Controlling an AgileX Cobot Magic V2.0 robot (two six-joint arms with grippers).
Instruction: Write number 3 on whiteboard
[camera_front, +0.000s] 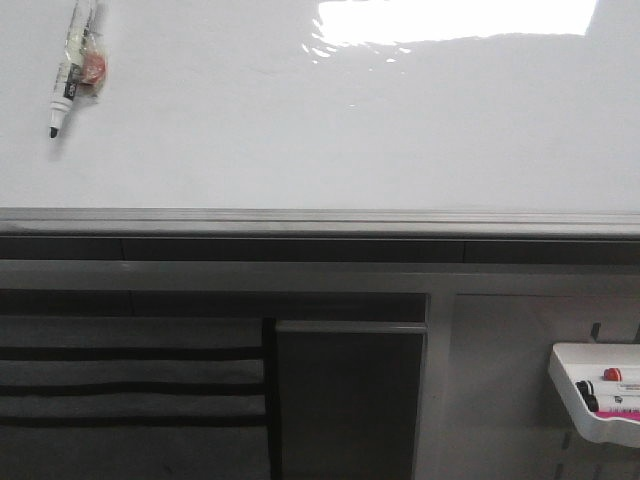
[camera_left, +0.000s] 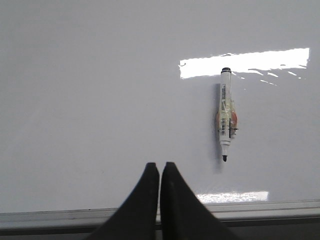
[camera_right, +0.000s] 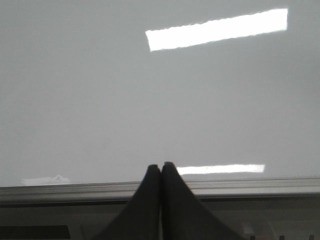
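The whiteboard (camera_front: 320, 130) is large, glossy and white, with glare at its top and a grey metal edge strip (camera_front: 320, 220) along its near side. No number 3 shows on it. A white marker with a black tip (camera_front: 70, 70) lies on the board at the far left, uncapped, tip toward me; it also shows in the left wrist view (camera_left: 226, 115). My left gripper (camera_left: 160, 166) is shut and empty, over the board's near edge, to the side of the marker. My right gripper (camera_right: 161, 166) is shut and empty at the board's near edge. Neither gripper shows in the front view.
A small white marker tray (camera_front: 600, 400) with a red-capped and a dark marker hangs at the lower right, below the board. A dark grey panel (camera_front: 350, 400) and striped slats (camera_front: 130, 390) sit under the board's edge.
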